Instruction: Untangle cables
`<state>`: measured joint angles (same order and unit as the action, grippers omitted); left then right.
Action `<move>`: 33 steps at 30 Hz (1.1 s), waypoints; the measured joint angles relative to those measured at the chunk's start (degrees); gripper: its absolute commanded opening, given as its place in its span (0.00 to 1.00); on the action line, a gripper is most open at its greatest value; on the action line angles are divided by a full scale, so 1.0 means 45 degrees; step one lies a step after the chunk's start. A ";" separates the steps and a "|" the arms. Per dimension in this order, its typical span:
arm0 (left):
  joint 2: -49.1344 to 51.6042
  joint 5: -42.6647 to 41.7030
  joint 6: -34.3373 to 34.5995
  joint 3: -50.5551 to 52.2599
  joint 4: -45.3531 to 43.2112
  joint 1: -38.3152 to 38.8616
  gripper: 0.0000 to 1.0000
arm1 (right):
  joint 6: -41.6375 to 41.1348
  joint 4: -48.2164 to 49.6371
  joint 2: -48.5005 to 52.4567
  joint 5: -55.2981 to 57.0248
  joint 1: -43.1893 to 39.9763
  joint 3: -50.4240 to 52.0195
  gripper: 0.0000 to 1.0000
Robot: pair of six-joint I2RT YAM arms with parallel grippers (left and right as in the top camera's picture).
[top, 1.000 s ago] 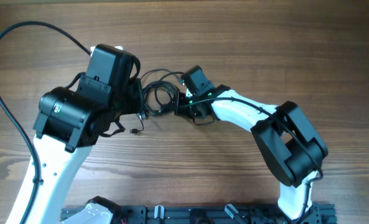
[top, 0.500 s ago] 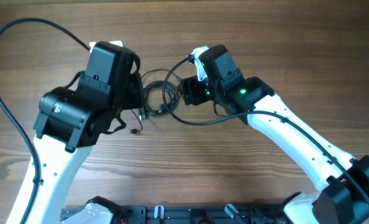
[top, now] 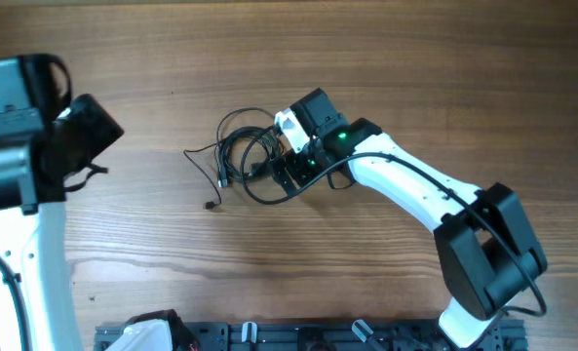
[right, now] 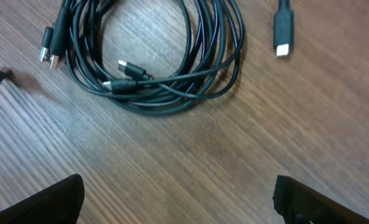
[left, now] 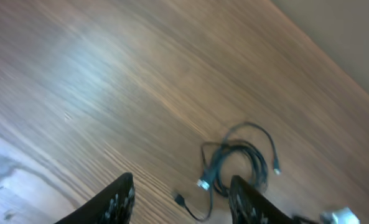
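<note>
The cables [top: 248, 156] lie in a small coil of thin dark wire on the wooden table, with loose strands and a plug end [top: 211, 205] trailing to the left. In the right wrist view the coil [right: 153, 56] lies flat with several plugs on it, and one loose plug [right: 284, 28] sits to its right. My right gripper [top: 287, 168] is at the coil's right edge. Its jaws [right: 184, 202] stand wide open over bare wood, holding nothing. My left gripper [left: 184, 205] is open and empty, far to the left of the cables [left: 234, 165].
The left arm [top: 35, 146] stands at the table's left side. A black rail [top: 269, 336] runs along the front edge. In the left wrist view the table's far edge [left: 333, 59] shows at the top right.
The left arm has pulled away from the bundle to the far left. The right arm has swung to the coil's right edge and its jaws have spread wide. The coil lies much as before.
</note>
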<state>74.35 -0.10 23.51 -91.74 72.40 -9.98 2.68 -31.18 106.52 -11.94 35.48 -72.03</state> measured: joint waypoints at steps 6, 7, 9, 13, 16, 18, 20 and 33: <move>0.0194 -0.2045 -0.1530 0.1229 -0.0699 0.0816 0.53 | -0.0627 -0.0937 -0.0005 0.0015 0.0000 -0.0617 1.00; 0.0369 -0.2210 -0.1792 0.1540 -0.1001 0.1098 0.53 | -0.0797 -0.1287 -0.0024 0.0049 0.0000 -0.0971 1.00; 0.0937 -0.2472 -0.2283 0.2093 -0.1627 0.1651 0.54 | -0.1015 -0.1982 -0.0325 0.0141 0.0024 -0.1695 1.00; 0.2395 -0.2671 -0.3201 0.2594 -0.2443 0.2409 0.56 | -0.1103 -0.3614 -0.2123 0.0476 0.0058 -0.2866 1.00; 0.3575 -0.2725 -0.3866 0.2594 -0.3181 0.2837 0.56 | -0.1064 -0.4707 -0.4274 0.0573 0.0058 -0.3507 1.00; 0.4172 -0.2754 -0.4308 0.2594 -0.3619 0.3007 0.55 | -0.1054 -0.5391 -0.5610 0.0578 0.0058 -0.3696 1.00; 0.4930 -0.2773 -0.4901 0.2594 -0.4114 0.3191 0.53 | -0.1049 -0.6232 -0.6907 0.0573 0.0083 -0.3764 1.00; 0.7893 -0.2769 -0.8553 0.2599 -0.7427 0.3730 0.57 | -0.1010 -0.9636 -0.8587 -0.0894 0.0204 -0.3769 1.00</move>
<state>109.86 -12.56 -14.98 -80.05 38.98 6.81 -1.87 -74.54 67.88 -15.97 36.40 -88.99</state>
